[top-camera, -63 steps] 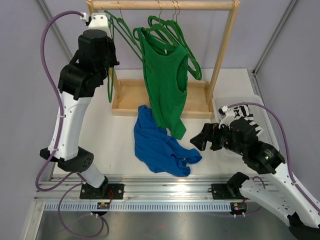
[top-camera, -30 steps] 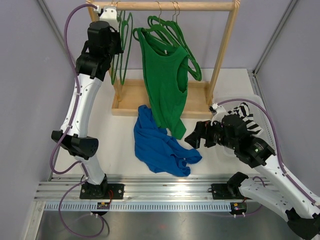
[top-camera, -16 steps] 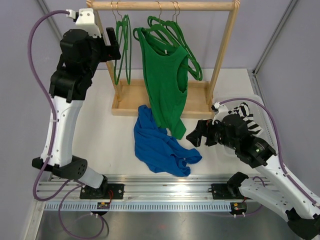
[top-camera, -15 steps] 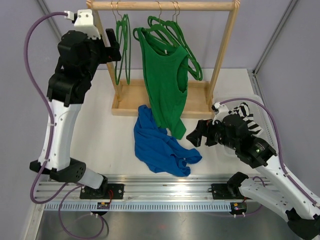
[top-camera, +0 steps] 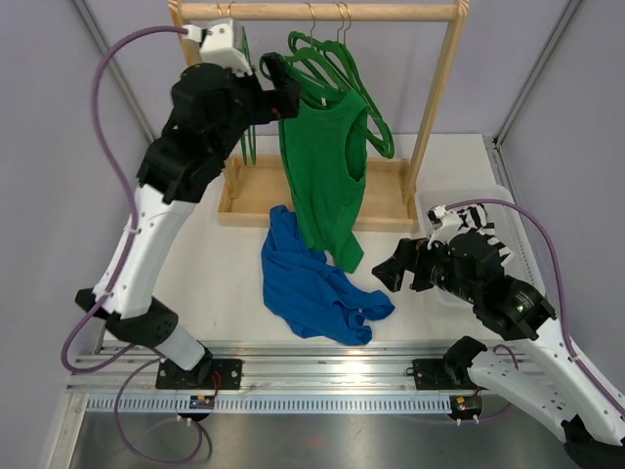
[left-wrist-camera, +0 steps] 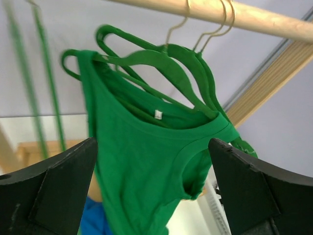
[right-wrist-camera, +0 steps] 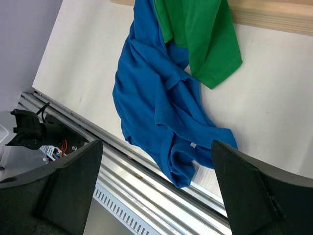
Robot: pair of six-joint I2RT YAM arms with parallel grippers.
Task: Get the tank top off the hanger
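Note:
The green tank top (top-camera: 322, 166) hangs from a green hanger (top-camera: 332, 61) on the wooden rail; the left wrist view shows the tank top (left-wrist-camera: 146, 161) and hanger (left-wrist-camera: 146, 56) straight ahead. My left gripper (top-camera: 281, 88) is open, raised at the top's left shoulder, with nothing between its fingers (left-wrist-camera: 68, 181). My right gripper (top-camera: 389, 274) is open low on the right, above the table. In its wrist view the tank top's hem (right-wrist-camera: 205, 39) drapes over a blue garment (right-wrist-camera: 156, 107).
The wooden rack has a top rail (top-camera: 322, 11), a right post (top-camera: 439, 88) and a base tray (top-camera: 254, 191). Empty green hangers hang at its left end (top-camera: 249, 147) and behind the tank top (top-camera: 379, 127). The blue garment (top-camera: 312, 283) lies crumpled in front. A striped cloth (top-camera: 480, 215) sits behind the right arm.
My left gripper opened at the rack's left end, leaving the empty hangers there, and swung right to the tank top's shoulder. The right arm shifted slightly.

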